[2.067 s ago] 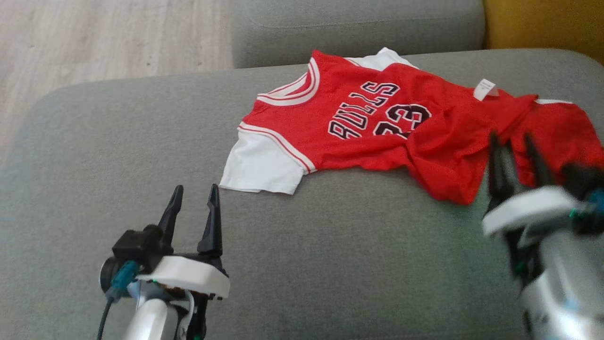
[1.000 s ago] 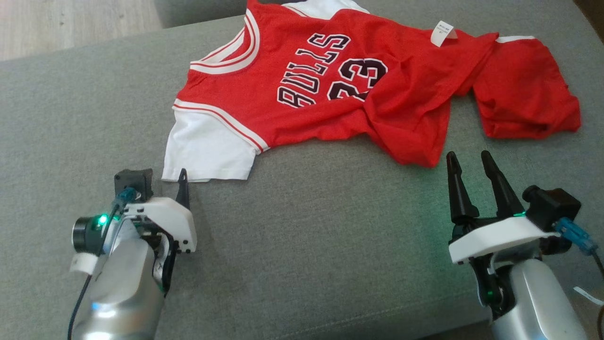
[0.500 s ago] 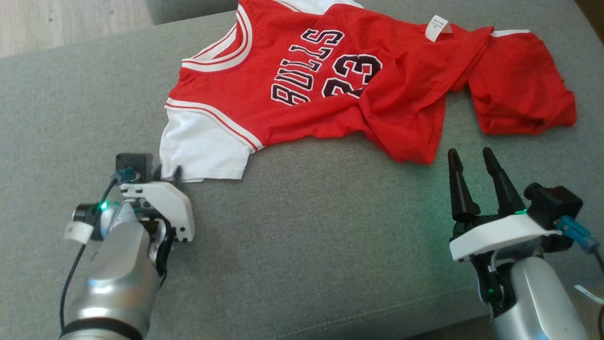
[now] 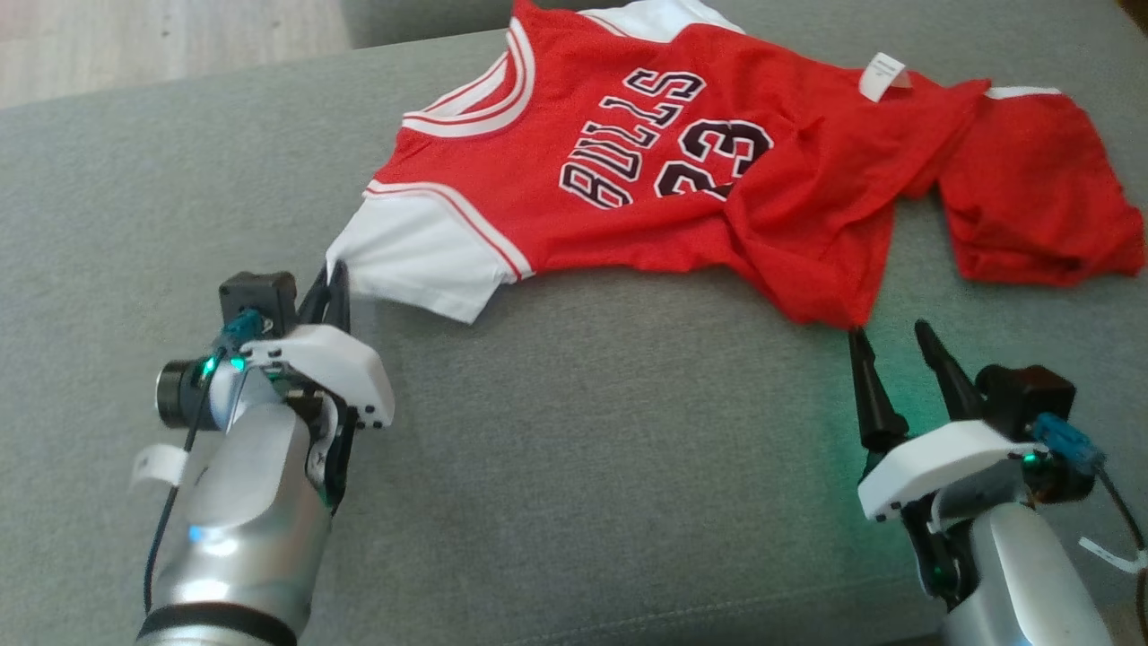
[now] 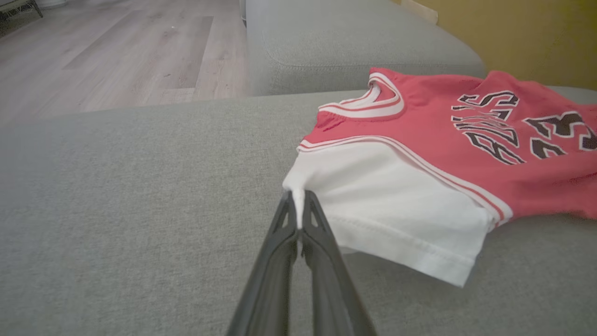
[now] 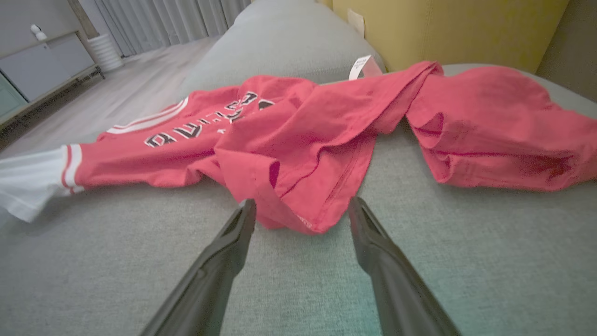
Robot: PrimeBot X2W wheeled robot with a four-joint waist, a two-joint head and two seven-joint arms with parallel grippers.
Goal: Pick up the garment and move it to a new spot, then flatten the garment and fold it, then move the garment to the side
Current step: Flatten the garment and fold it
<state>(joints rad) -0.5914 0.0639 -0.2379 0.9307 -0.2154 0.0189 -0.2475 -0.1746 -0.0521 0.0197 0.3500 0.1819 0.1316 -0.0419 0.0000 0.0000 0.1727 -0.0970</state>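
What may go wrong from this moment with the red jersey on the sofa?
1. The left claw is shut on just the corner of the white sleeve; so thin a bite may slip when pulled.
2. The right claw is open, the red hem fold between its fingertips, ungripped; lifting now would probably drag the Bulls jersey lopsided and bunch it more.

A red "BULLS 23" jersey (image 4: 717,193) with white sleeves lies rumpled across a grey sofa cushion (image 4: 583,449), its lower half bunched and folded over.
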